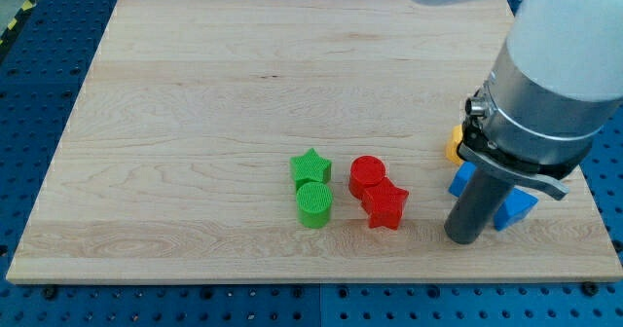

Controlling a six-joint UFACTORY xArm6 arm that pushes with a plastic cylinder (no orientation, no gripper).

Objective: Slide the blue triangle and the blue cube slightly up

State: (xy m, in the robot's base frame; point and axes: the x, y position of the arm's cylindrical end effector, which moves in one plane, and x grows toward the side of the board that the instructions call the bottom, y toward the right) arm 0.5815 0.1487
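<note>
Resting on the wooden board (pixel 243 93), my tip (pixel 463 239) holds nothing, being a bare rod; it sits at the view's lower right, just below and between the blue cube (pixel 460 179) and the blue triangle (pixel 516 208), both partly hidden by the arm. That low position likely suits pushing them toward the view's top. A yellow block (pixel 453 144) peeks out above the cube. Green star (pixel 311 166), green cylinder (pixel 313 203), red cylinder (pixel 367 174) and red star (pixel 386 205) sit well left.
</note>
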